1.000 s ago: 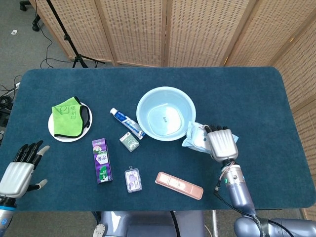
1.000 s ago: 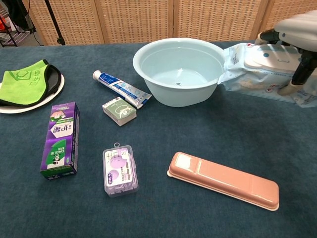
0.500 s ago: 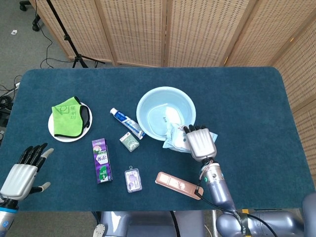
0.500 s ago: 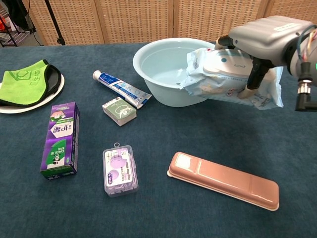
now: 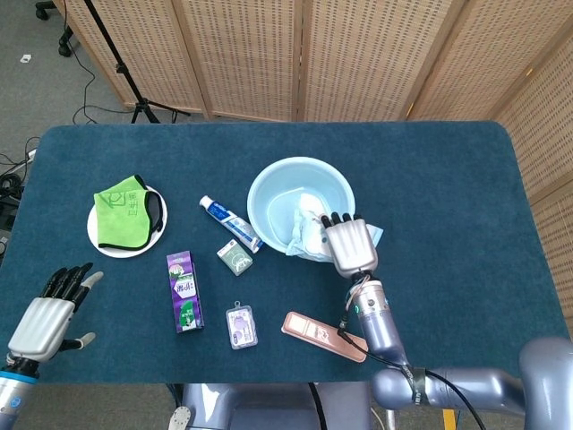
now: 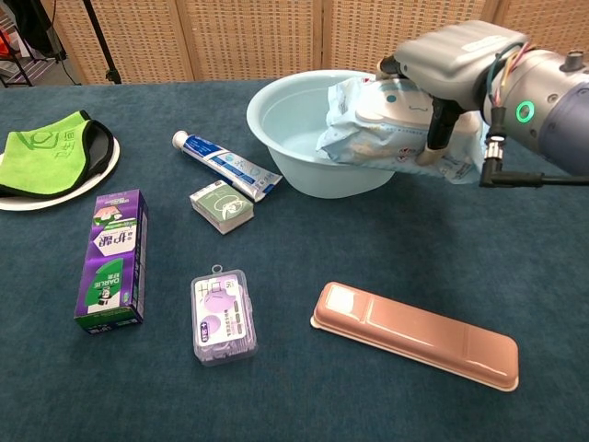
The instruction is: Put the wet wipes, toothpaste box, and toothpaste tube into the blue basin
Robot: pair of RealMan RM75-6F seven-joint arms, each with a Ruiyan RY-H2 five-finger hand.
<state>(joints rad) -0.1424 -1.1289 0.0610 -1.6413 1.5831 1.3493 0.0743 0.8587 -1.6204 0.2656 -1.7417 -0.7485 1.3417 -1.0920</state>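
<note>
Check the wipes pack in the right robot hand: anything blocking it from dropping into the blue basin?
Nothing visible. The right robot hand holds the wet wipes over the near-right rim of the blue basin, part of the pack already past the rim. The basin's interior shows nothing else in it.

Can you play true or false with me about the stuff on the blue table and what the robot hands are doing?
1. The right hand holds the wet wipes over the blue basin. True.
2. The toothpaste tube is inside the basin. False: it lies on the table beside the basin.
3. The purple toothpaste box lies on the table. True.
4. The left hand is gripping the green cloth. False: it holds nothing, fingers apart, away from the cloth.
5. The green cloth sits on a white plate. True.
6. The pink case is in the basin. False: it lies on the table.
</note>
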